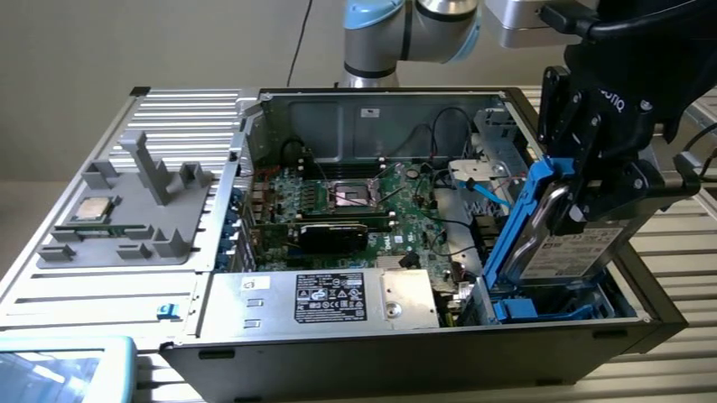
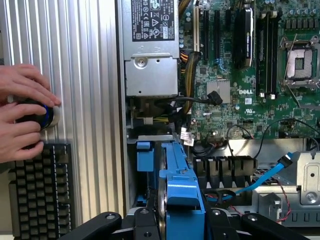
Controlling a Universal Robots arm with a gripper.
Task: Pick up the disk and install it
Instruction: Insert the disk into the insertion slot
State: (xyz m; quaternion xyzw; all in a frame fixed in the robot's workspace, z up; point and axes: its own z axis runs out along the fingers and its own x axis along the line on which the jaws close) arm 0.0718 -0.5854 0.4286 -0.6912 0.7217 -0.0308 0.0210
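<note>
Black gripper point(image 2: 181, 222) fingers sit closest to the wrist camera, 1 on each side of the disk point(image 2: 183, 192), whose bright blue bracket runs edge-on between them. The jaws are partly closed and clamped across it. In the exterior view the disk hangs tilted, white label facing outward, at the front corner of the open computer case point(image 1: 392, 357) on the exterior view's right. Its lower end is down at the blue drive bay point(image 1: 549, 309), though whether it actually touches the bay is hard to tell. Just beside the disk, a light blue data cable point(image 1: 489, 191) slants across the gap between the bay and the green motherboard point(image 1: 387, 220). Dark wires loop near it, close to the disk's edge. A silver power supply point(image 1: 325, 298) with a black label fills the front of the case, beside the bay. A black card point(image 1: 331, 238) stands on the board, near the bare processor socket point(image 1: 353, 196). Well apart, outside the case on the exterior view's left, a grey fixture tray point(image 1: 129, 239) carries a small square processor chip point(image 1: 90, 210). Seen from the wrist — off to the side of the case — 2 hands point(image 2: 22, 107) rest on a black knob with a blue ring point(image 2: 44, 116), next to a dark keyboard point(image 2: 40, 192).
</note>
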